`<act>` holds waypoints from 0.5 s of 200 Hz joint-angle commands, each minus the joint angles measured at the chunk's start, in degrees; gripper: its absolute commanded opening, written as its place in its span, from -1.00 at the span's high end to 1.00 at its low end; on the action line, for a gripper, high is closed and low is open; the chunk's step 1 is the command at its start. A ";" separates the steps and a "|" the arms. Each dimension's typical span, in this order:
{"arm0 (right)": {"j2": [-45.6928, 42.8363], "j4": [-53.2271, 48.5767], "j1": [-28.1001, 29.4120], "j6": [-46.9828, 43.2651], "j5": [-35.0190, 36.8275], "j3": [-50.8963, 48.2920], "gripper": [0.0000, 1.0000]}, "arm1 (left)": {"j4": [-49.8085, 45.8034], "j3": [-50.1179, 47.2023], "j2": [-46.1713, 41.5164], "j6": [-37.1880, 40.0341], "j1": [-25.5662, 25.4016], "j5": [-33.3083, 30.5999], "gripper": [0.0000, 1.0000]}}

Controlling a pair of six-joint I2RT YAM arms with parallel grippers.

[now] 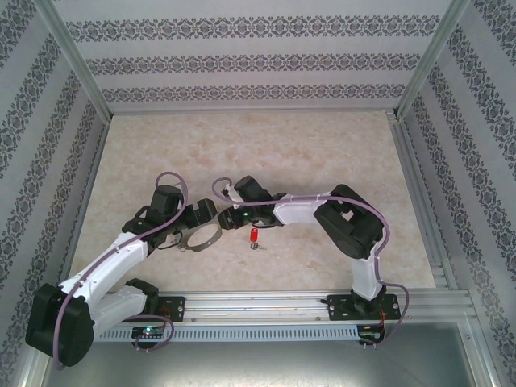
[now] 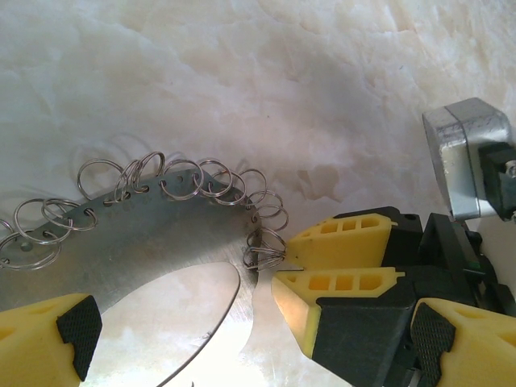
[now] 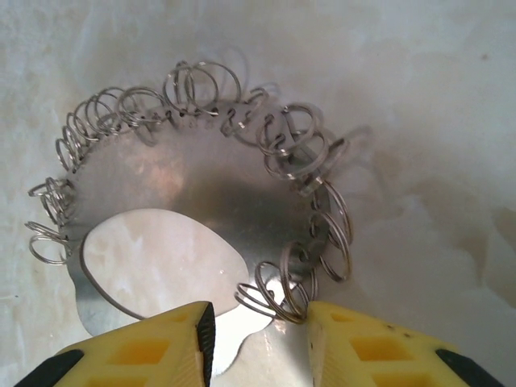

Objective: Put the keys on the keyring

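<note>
The left gripper (image 2: 250, 330) stands wide open over the keyring (image 2: 145, 234), its jaws spread to either side above the flat grey band. The right gripper (image 3: 258, 318) meets the keyring from the opposite side, jaws part-way apart, with the band's edge and a cluster of small wire rings (image 3: 278, 294) in the gap. They do not pinch it yet. The keyring lies flat on the table (image 1: 322, 145) between the two grippers. The key (image 1: 254, 235), red head and short silver end, lies loose on the table, to the right of the keyring and apart from it, close beside the right gripper.
</note>
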 commanded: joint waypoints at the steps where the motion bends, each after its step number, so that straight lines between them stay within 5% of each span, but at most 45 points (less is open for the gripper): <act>1: 1.22 0.49 0.73 0.26 -1.49 1.42 0.28 | 2.02 1.25 -0.30 -0.54 -0.53 0.18 -1.00; 100: 3.51 0.20 1.02 0.05 -1.63 2.90 0.31 | 2.30 1.28 0.14 -0.52 -0.53 0.26 -1.00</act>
